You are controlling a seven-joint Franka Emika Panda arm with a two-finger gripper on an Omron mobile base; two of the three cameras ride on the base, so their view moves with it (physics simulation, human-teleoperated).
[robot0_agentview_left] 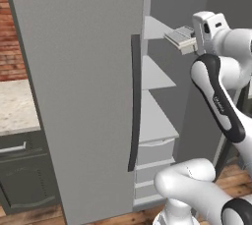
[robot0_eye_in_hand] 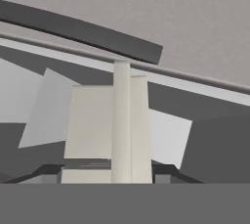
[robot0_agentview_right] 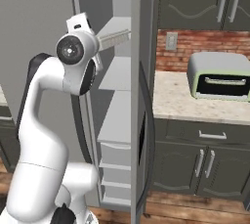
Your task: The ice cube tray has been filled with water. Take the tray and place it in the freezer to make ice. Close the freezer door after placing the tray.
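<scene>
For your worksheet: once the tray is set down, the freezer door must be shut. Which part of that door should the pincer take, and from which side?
Probably the long dark vertical handle on the freezer door. The door stands open, edge-on in the right base view, and the bar stands off its outer face, so come from that outer side and close across the bar. The pincer now holds the ice cube tray.

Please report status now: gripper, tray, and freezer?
Gripper shut on ice cube tray. Tray held level at upper freezer shelf. Freezer door open; nothing in the way.

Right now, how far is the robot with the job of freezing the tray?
Done: the ice cube tray is picked up, gripper shut on it. In hand: holding it at the upper shelf of the open freezer. Left: set it down, release, close the freezer door.
</scene>
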